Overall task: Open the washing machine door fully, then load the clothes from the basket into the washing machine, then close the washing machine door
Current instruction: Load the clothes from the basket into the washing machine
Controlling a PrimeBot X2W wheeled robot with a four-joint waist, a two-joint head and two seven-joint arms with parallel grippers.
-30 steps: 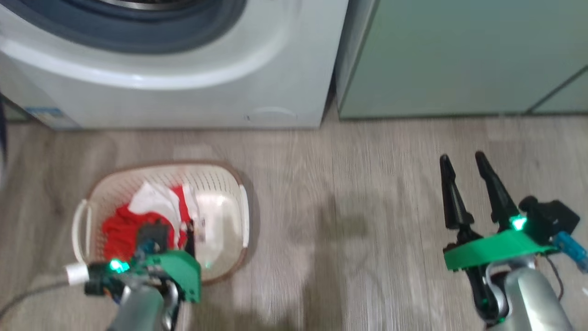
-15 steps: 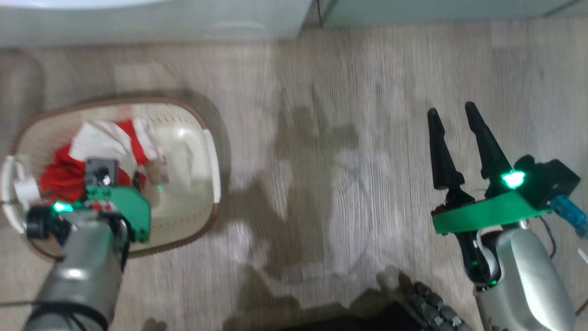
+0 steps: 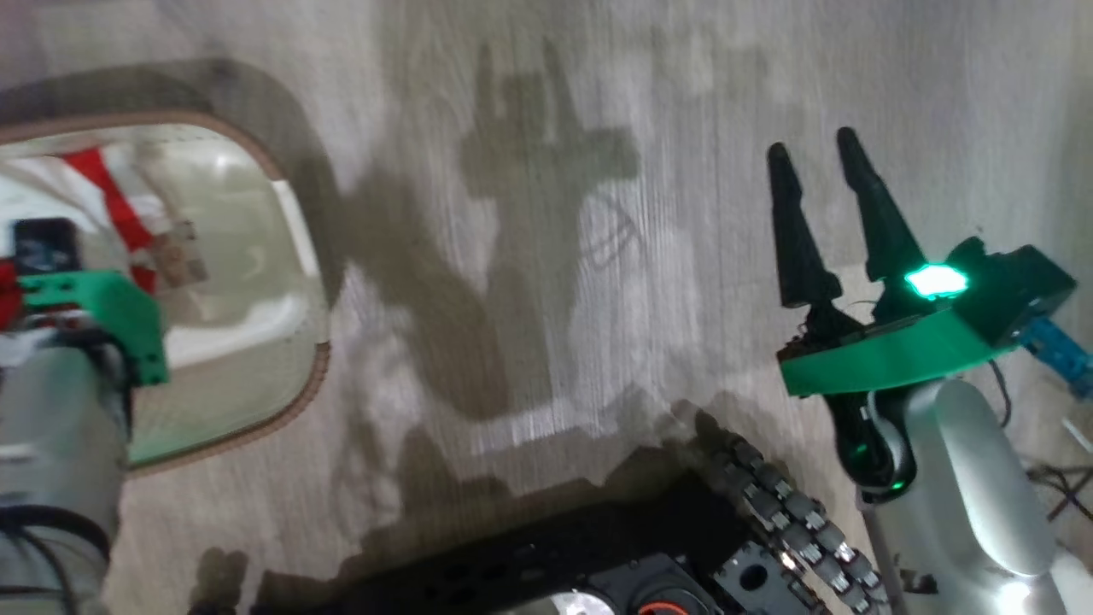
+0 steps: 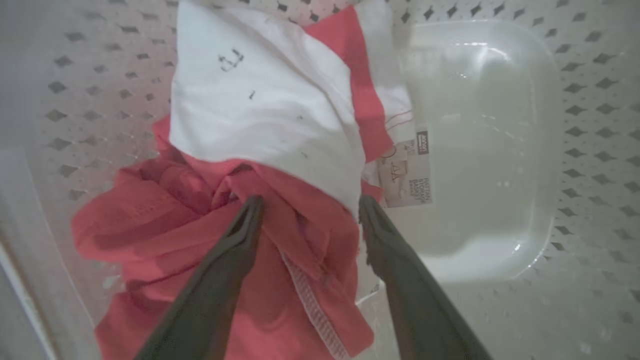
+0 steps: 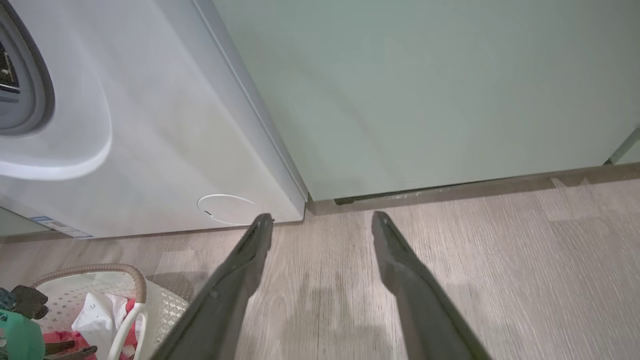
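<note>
Clothes (image 4: 260, 165) in the basket (image 4: 500, 150), left gripper (image 4: 310, 201) open over them.
Left wrist view: red-and-white bundle left of centre, spread fingers straddling a red fold, nothing gripped. Right wrist view: basket at lower left, washing machine (image 5: 150, 125) at upper left, right gripper (image 5: 322, 217) open and empty over the floor (image 5: 500, 275) at lower centre.

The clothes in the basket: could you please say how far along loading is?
Done: the gasket of the washing machine shows uncovered, so the door looks open. In hand: the open left gripper straddles the red clothes in the basket. Left: grasping, loading, closing the door.
</note>
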